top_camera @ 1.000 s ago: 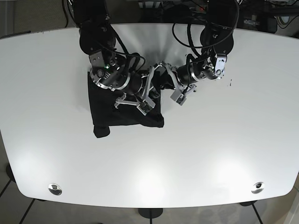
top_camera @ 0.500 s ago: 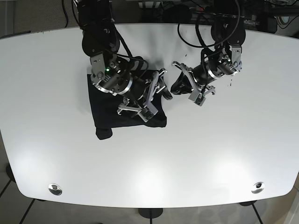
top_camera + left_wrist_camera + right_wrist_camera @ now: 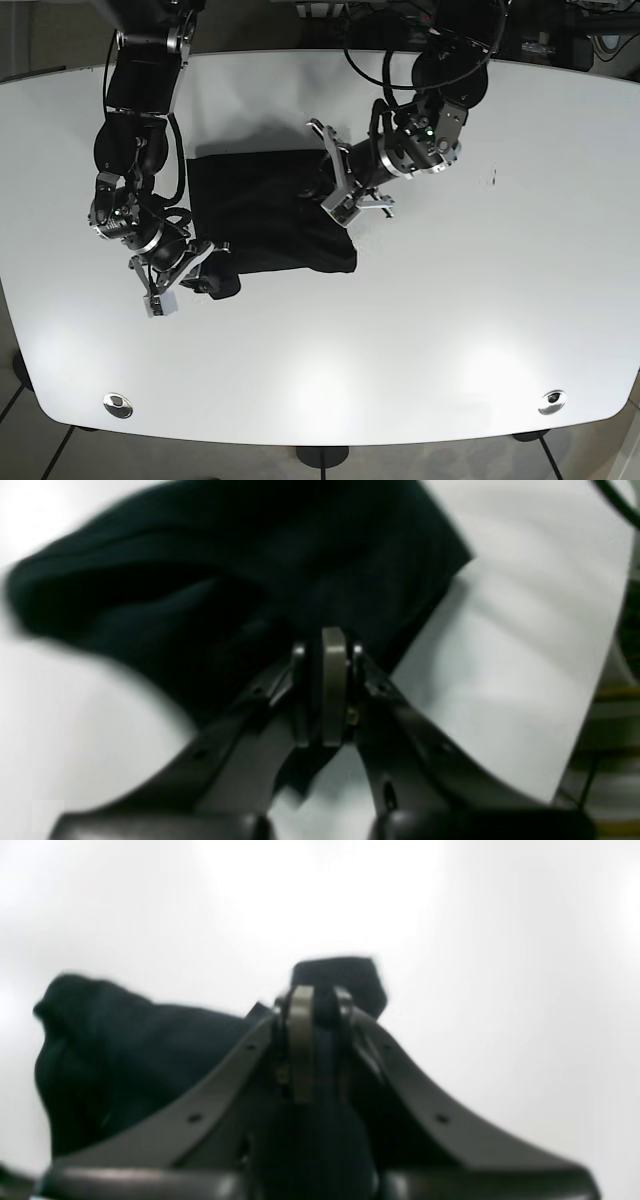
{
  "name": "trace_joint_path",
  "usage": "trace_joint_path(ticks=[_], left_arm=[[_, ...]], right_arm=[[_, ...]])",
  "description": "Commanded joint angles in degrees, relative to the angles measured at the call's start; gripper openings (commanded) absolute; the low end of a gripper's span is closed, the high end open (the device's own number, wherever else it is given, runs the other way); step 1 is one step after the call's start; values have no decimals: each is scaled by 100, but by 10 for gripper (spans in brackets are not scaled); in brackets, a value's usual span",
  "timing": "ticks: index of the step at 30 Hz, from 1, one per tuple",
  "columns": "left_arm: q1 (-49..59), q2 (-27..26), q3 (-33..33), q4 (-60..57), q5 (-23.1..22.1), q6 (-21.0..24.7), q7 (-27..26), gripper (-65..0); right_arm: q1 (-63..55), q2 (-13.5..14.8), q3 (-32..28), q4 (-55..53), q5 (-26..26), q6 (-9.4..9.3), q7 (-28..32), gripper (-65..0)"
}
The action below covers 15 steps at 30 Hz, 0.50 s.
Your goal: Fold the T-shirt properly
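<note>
The black T-shirt (image 3: 262,215) lies folded into a rough square left of the table's middle. My left gripper (image 3: 322,195) is at the shirt's right edge; in the left wrist view the left gripper (image 3: 327,645) has its jaws pressed together over the dark cloth (image 3: 250,570), and a scrap of cloth shows between the fingers. My right gripper (image 3: 207,272) is at the shirt's front-left corner. In the right wrist view the right gripper (image 3: 317,1000) is nearly shut above the shirt (image 3: 125,1050), holding none of it.
The white table (image 3: 450,330) stretches wide to the right and front of the shirt. Two metal bolts (image 3: 118,404) (image 3: 551,401) sit near the front edge. Cables and equipment (image 3: 540,30) crowd the back edge.
The right arm moved from the shirt's middle to its front-left corner. The left arm moved from right of the shirt onto its right edge. The shirt lies much as it did before.
</note>
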Motion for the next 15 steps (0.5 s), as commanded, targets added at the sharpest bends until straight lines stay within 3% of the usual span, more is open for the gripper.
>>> trace_joint_path(ticks=[1,9,15], left_arm=[[-83,133,-11,-187,27,-11,-238,-628],[-189,-104,-715,-960,9,-20,-246,-628],[-356,-342,-732,-793,1,-20,-229,-629]], right_arm=[[107,42,-9,-296,75,31,376,-585],[90,253,-572,-1764,66,171,1739,-587],[81,385,-528,-1386,110,171,1747,-587]])
